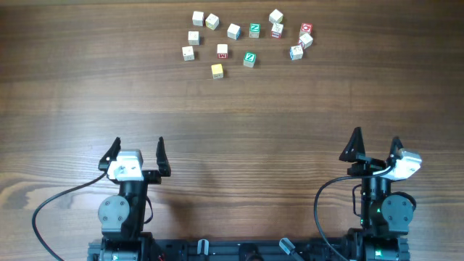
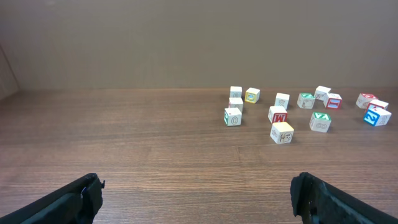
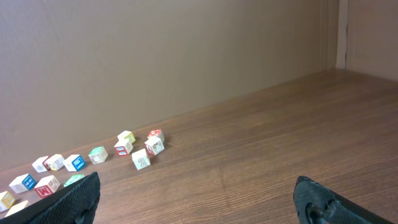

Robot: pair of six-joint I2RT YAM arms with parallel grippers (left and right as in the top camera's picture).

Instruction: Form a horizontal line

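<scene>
Wooden table [image 1: 232,145] before us, letter cubes [image 1: 233,30] lay scattered far off, our left claw [image 1: 138,143] and right claw [image 1: 375,138] stood open, empty.

Scattered letter cubes [image 2: 279,114] at the far middle of the wooden table [image 2: 124,137], beyond wide-spread dark fingers [image 2: 68,202]

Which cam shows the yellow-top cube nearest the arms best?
Left wrist: the yellow-top cube stands nearest the camera, top and front face clear. Overhead shows the cube small, top and front face. Right wrist: cannot pick it out.
</scene>
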